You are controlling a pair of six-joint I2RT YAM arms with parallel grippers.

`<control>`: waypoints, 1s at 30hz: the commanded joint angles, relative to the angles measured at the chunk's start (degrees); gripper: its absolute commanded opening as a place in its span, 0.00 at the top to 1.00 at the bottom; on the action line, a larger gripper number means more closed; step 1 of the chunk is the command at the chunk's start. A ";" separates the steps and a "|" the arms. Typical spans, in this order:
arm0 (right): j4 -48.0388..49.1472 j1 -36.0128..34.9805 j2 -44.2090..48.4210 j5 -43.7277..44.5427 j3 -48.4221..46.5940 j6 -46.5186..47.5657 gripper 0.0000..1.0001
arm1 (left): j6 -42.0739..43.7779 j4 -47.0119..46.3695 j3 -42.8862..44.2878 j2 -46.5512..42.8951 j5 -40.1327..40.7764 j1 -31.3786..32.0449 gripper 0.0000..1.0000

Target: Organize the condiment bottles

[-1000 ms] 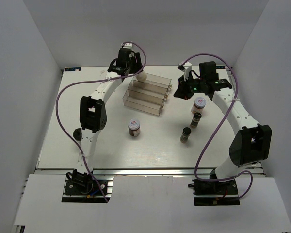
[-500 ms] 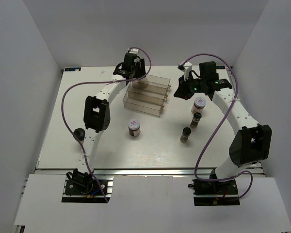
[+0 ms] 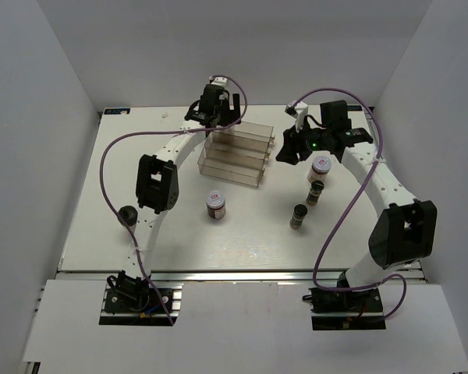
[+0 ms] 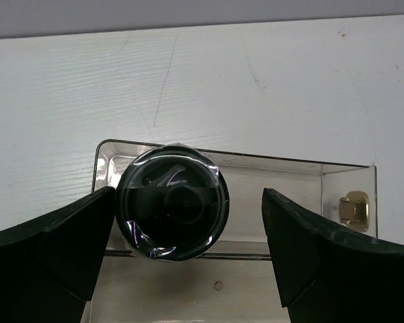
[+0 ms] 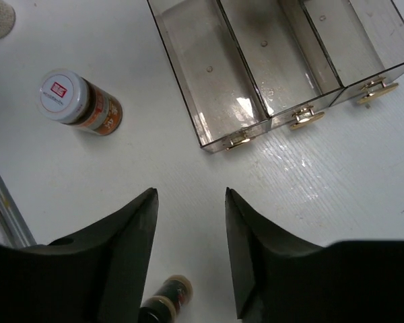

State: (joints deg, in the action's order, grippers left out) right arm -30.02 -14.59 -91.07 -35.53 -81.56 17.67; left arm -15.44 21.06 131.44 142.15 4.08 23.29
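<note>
In the left wrist view a black-capped bottle (image 4: pixel 172 202) stands in the back step of the clear rack (image 4: pixel 289 195). My left gripper (image 4: pixel 188 195) is open around it; the left finger is close beside the cap and the right finger stands well off. From above, the left gripper (image 3: pixel 217 109) hides that bottle. My right gripper (image 3: pixel 288 150) is open and empty over the table right of the rack (image 3: pixel 234 152). A white-lidded jar (image 3: pixel 321 165) and two dark shakers (image 3: pixel 315 191) (image 3: pixel 298 216) stand near it. Another jar (image 3: pixel 215 204) stands in front of the rack, and a black-capped bottle (image 3: pixel 127 216) stands at the left.
The rack's gold handles (image 5: pixel 303 120) face my right gripper (image 5: pixel 190 195). The right wrist view also shows the jar in front of the rack and one shaker (image 5: pixel 165 299) just below the fingertips. White walls enclose the table on three sides.
My left gripper carried the bottle rightward over the rack's back step and opened, letting it go. My right gripper opened from shut.
</note>
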 commanded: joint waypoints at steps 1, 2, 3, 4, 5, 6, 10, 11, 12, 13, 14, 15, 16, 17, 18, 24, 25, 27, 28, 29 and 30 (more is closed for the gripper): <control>-0.04 0.26 2.82 -3.05 -0.53 2.36 0.48 | 0.50 -2.16 2.07 -7.49 0.84 0.27 0.02; -0.91 0.35 2.82 -3.66 -0.62 2.98 0.41 | 0.59 -1.99 1.98 -8.80 1.02 0.27 0.02; -1.44 0.35 2.91 -4.37 -0.79 4.03 0.29 | 0.76 -1.81 1.81 -9.60 1.11 0.18 0.02; -2.05 0.35 3.09 -5.59 -0.97 6.04 0.23 | 1.29 -1.72 1.46 -10.48 1.72 0.18 0.02; -2.58 0.35 3.26 -6.47 -0.88 7.02 0.18 | 1.38 -1.29 1.02 -11.53 1.99 0.18 0.02; -2.93 0.35 3.87 -7.44 -0.80 8.07 0.16 | 1.55 -1.02 -0.29 -13.89 2.68 0.18 0.02; -4.43 -0.17 4.93 -12.53 0.34 14.13 0.14 | 2.35 -0.67 -4.25 -20.84 6.11 0.18 0.02; -4.87 -0.35 5.11 -13.16 0.52 15.10 0.14 | 2.35 0.20 -5.56 -23.55 6.29 0.09 0.02; -5.05 -0.70 5.28 -13.60 0.79 15.89 0.14 | 2.17 0.73 -6.45 -24.97 6.64 0.00 0.02; -5.05 -1.57 5.37 -14.04 1.05 16.69 0.13 | 1.21 1.26 -7.33 -26.47 6.65 -0.08 0.02; -5.05 -2.19 5.46 -14.30 1.31 18.00 0.13 | 0.59 2.83 -8.38 -28.05 6.47 -0.26 0.02; -5.40 -2.98 5.55 -14.39 1.31 18.88 0.13 | 0.07 3.72 -9.43 -29.72 6.47 -0.52 0.02; -5.31 -5.16 5.46 -13.44 1.32 19.33 0.13 | -0.90 4.51 -12.05 -33.21 6.12 -0.61 0.02; -4.70 -6.75 5.37 -12.38 1.58 19.16 0.14 | -1.60 6.61 -13.13 -34.99 5.68 -0.79 0.02; -3.48 -8.42 5.29 -9.24 1.67 18.72 0.14 | -2.30 8.28 -14.01 -36.66 5.42 -1.14 0.02; 7.42 -21.87 2.57 -0.87 2.90 8.98 0.11 | -4.77 21.73 -21.04 -52.65 5.76 -1.32 0.02; 10.39 -25.19 1.87 1.66 2.72 8.18 0.11 | -5.03 22.79 -22.09 -54.85 6.03 -1.32 0.02; 12.96 -28.81 -0.94 4.23 2.28 7.21 0.11 | -5.65 26.21 -24.90 -61.70 7.77 -1.32 0.02; 15.58 -32.66 -1.91 7.55 1.85 6.51 0.11 | -6.43 27.97 -25.78 -63.99 8.40 -1.32 0.02; 16.48 -34.61 -4.27 8.97 1.49 6.24 0.11 | -6.96 28.94 -27.18 -66.10 8.93 -1.32 0.02; 16.92 -36.11 -5.69 9.59 0.79 6.15 0.11 | -7.58 29.91 -27.81 -70.04 9.54 -1.32 0.02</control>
State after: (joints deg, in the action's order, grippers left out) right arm -19.94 -46.13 -93.03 -32.32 -79.02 26.72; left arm -20.71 44.23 105.03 80.12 10.92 22.02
